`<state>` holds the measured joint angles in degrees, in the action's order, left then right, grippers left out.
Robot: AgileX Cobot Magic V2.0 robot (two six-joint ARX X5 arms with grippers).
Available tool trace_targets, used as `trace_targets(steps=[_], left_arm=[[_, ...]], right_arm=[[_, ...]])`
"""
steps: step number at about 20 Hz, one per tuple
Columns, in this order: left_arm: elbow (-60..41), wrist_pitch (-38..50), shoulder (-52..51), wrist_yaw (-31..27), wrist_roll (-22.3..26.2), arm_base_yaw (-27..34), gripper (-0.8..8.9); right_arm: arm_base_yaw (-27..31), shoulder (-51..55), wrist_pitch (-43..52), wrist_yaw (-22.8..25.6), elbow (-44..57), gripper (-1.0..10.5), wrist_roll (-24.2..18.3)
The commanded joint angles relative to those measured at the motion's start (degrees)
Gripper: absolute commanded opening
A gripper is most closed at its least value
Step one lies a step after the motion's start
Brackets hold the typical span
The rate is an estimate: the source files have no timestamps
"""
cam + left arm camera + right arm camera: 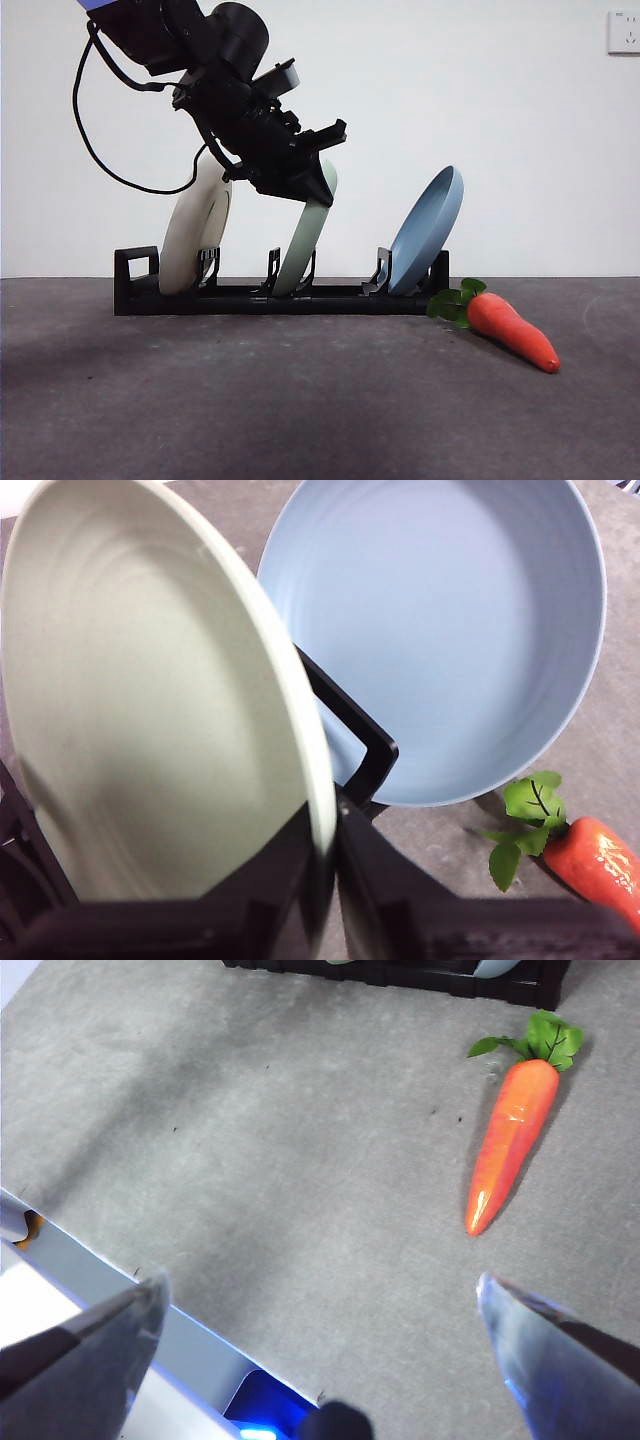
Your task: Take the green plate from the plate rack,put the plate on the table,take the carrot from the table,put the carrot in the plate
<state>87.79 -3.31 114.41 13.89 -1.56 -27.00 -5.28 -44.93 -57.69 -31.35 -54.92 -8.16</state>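
The left gripper (318, 180) is clamped on the upper rim of the green plate (305, 235), one black jaw on each face of the rim, with only the thin edge between them. In the left wrist view the rim of the plate (150, 710) is seen running down into the narrow gap between the two jaws. The plate is still seated in the middle slot of the plate rack (280, 298), leaning to the right. Its surface is matte and pale sage, with faint concentric rings inside a raised rim.

The right gripper (320, 1330) is held spread wide above bare bench (300, 1190), touching nothing; its jaw tips appear glossy and bluish.

No brand, label or legible writing can be made out on any of the things.

The rack is a long, low black frame with upright prongs and a square loop at its left end. A cream-white plate (195, 235) is held in the left slot and a blue plate (428, 232) in the right slot, both round, shallow and leaning the same way. The carrot (512, 332) is lying on the bench just beside the right end of the rack, glossy orange-red and tapered, its green leaf tuft toward the rack. The bench is dark grey, matte and slightly mottled. A white wall socket (623, 32) is seen at the top right.
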Motion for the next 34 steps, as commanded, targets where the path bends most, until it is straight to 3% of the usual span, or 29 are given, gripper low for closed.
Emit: trace_targets(steps=[1, 7, 13, 16, 20, 25, 29, 32, 34], left_arm=[[0.22, 0.26, 0.22, 3.28, -0.39, -0.20, -0.08], [5.86, -2.38, -2.32, 4.35, -1.42, 0.22, -0.08], [10.99, -13.81, -10.29, 4.52, -0.90, -0.39, -0.08], [10.99, -25.53, -17.31, 5.53, 5.95, -2.86, -0.08], [10.99, -42.80, -24.74, -9.90, 16.06, -10.73, -0.08], [9.14, -51.63, -25.31, -24.11, 17.99, -20.15, -0.06], [-2.51, -47.56, -25.29, -33.48, 17.94, -27.58, -0.06], [-14.47, -36.46, -25.20, -36.11, 19.85, -31.61, -0.06], [-20.39, -30.29, -24.22, -41.07, 22.25, -34.01, -0.06]], right_arm=[[-0.15, 0.02, 0.28, -0.09, -0.22, 6.9, 0.20], [-0.15, 0.02, 0.31, -0.09, -0.22, 6.9, 0.17], [-0.15, 0.02, 0.68, -0.07, -0.22, 6.9, 0.17], [-0.15, 0.02, 0.68, -0.07, -0.22, 6.9, 0.20], [-0.13, 0.02, 1.09, 0.00, -0.22, 6.9, 0.17], [-0.13, 0.02, 2.38, 0.02, -0.22, 6.9, 0.24], [-0.13, -0.07, 2.49, 0.02, -0.22, 6.9, 0.22], [-0.13, -0.07, 2.49, 0.02, -0.22, 6.9, 0.24], [-0.13, -0.09, 2.51, 0.02, -0.22, 6.9, 0.24]])
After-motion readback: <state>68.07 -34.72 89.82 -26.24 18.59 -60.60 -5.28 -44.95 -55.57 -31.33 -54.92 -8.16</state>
